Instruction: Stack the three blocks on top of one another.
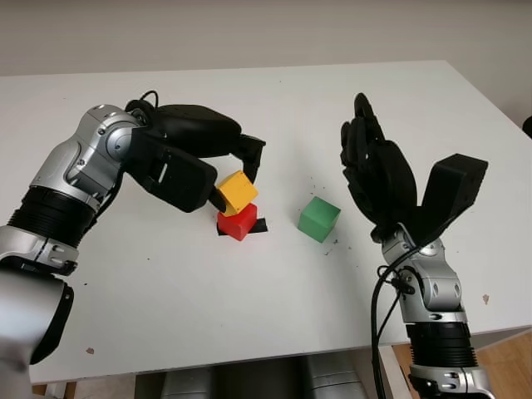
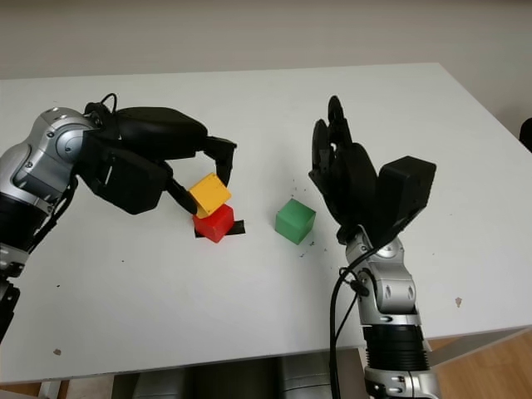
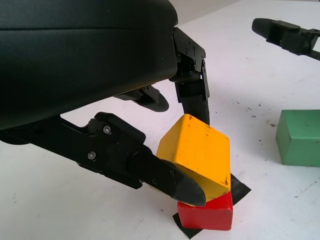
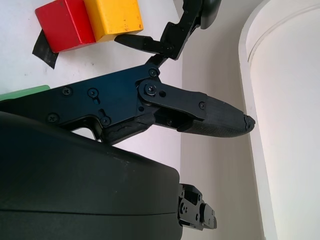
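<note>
It looks like a lab or test room: a plain white surface against a bare pale wall, with a black tape mark stuck on it.

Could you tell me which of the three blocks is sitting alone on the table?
The green block. The yellow block, gripped by the left hand, sits on the red block.

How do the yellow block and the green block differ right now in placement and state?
The yellow block sits tilted on the red block; the green block lies flat on the white table. The left hand grips the yellow block; nothing touches the green one, and the open right hand is raised beside it. Both are similar-sized cubes.
</note>
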Robot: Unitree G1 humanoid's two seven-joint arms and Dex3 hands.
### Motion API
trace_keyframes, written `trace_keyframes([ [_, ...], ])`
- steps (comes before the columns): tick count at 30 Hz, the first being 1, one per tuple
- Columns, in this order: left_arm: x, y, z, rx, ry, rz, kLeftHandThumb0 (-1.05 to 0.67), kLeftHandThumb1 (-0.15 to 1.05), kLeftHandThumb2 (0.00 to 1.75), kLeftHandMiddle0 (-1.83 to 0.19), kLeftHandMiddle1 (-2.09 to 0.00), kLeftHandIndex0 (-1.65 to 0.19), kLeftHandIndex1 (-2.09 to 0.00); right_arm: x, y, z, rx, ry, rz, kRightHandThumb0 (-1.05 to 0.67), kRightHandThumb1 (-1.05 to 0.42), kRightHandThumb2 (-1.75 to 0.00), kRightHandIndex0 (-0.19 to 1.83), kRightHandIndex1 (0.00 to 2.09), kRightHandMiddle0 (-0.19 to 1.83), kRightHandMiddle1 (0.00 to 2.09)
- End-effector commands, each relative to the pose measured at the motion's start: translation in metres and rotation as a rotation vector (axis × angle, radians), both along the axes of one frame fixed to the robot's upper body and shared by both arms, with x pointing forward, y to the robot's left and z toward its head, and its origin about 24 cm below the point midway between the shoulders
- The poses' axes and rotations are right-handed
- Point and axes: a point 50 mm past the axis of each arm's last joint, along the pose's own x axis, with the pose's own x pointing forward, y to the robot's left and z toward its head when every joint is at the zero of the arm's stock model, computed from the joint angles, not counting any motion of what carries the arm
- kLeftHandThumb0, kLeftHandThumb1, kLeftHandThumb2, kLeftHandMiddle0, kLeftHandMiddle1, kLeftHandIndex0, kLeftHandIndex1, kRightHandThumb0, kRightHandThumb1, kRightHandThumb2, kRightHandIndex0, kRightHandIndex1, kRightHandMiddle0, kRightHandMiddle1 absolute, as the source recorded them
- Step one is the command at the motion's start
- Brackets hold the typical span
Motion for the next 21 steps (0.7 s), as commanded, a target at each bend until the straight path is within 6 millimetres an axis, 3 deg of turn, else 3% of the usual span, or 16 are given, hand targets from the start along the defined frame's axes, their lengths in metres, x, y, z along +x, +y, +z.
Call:
trace_keyframes([
  [1,-0.001,-0.0007,-0.0025,0.012,0.008,-0.002,-0.46,0.98,0.06,-0.4,-0.17,-0.35,-1.52,-0.0009,-0.0005,0.0033,-0.004,-0.015,0.001,-0.72,-1.05,-0.68,-0.19,0.0,-0.19,0.0],
  [16,-0.0011,-0.0005,-0.0046,0.029,0.021,0.019,-0.45,0.98,0.05,-0.42,-0.14,-0.36,-1.49,-0.0008,-0.0006,0.0028,0.007,-0.017,-0.005,-0.72,-1.05,-0.68,-0.19,0.0,-0.19,0.0],
  [20,-0.0007,-0.0007,-0.0062,0.038,0.028,0.036,-0.49,0.96,0.05,-0.41,-0.08,-0.41,-1.22,-0.0008,-0.0008,0.0029,0.004,-0.017,-0.006,-0.73,-1.05,-0.67,-0.19,0.0,-0.19,0.0],
  [21,-0.0008,-0.0009,-0.0063,0.042,0.028,0.037,-0.51,0.95,0.05,-0.39,-0.06,-0.37,-1.06,-0.0008,-0.0008,0.0029,0.002,-0.016,-0.006,-0.73,-1.05,-0.67,-0.19,0.0,-0.19,0.0],
])
